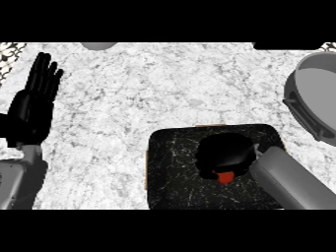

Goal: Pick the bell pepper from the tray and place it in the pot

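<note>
A: Right hand?
B: Over the tray, fingers curled down round the pepper. Hand hides most of it.
A: What shows of the pepper?
B: A small red bit poking out under the hand's lower edge, just left of the grey forearm. Rest is covered.
A: Lifted or on the tray?
B: Can't tell from this view. It sits within the tray's outline, right of middle.
A: Tray itself?
B: Dark, square, rounded corners, low centre of the counter. Runs off the lower edge.
A: Pot?
B: Pot is grey, round, at the right edge, up and right of the tray, partly cut off. Well apart from the hand and pepper. Handle on its left rim.
A: Left hand?
B: Left hand at the left edge, flat and unclenched, fingers straight up, resting. Holds nothing. Far from the tray.
A: Counter?
B: White-grey marble. Patterned floor in the top corners.
</note>
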